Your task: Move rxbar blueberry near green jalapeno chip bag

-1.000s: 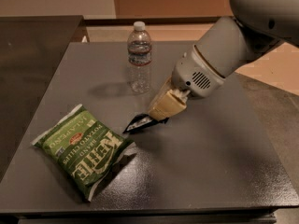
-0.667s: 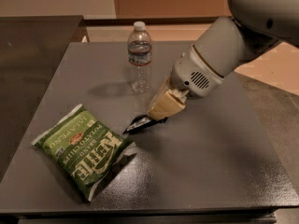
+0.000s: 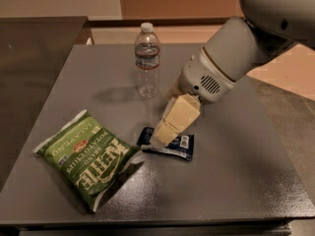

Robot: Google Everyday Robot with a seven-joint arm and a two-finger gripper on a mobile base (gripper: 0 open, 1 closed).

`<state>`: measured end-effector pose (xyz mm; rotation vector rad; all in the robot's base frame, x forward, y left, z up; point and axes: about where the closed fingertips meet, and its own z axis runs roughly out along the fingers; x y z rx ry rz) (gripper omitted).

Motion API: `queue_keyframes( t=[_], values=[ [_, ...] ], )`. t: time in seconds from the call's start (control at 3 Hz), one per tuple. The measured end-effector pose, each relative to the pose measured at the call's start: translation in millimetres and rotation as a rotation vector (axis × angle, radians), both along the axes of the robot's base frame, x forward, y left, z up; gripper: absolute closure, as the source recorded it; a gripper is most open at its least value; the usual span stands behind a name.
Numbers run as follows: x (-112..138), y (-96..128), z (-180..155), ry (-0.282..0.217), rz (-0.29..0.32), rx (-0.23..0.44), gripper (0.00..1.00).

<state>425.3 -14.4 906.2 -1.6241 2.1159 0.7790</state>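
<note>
The rxbar blueberry (image 3: 181,144) is a small dark navy wrapper with white label patches. It lies flat on the grey table (image 3: 246,171), just right of the green jalapeno chip bag (image 3: 88,156), about touching the bag's right corner. The chip bag is large and puffy with white Kettle lettering, and it lies at the front left. My gripper (image 3: 161,136) is cream-coloured and reaches down from the white arm at the upper right. Its tip is right over the middle-left of the bar and hides part of the wrapper.
A clear plastic water bottle (image 3: 147,63) stands upright at the back middle of the table, behind the gripper. The table's front edge (image 3: 157,219) runs close below the chip bag. A darker surface (image 3: 34,53) adjoins on the left.
The bar was tilted up at my gripper's tip; now it lies flat on the table beside the chip bag. My gripper has opened fully. The bag and bottle have not moved.
</note>
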Motion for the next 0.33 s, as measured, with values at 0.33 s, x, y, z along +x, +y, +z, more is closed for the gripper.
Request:
queue_keyframes(
  t=[0.33],
  values=[
    [0.0, 0.1, 0.0, 0.0, 0.0, 0.0, 0.0]
  ],
)
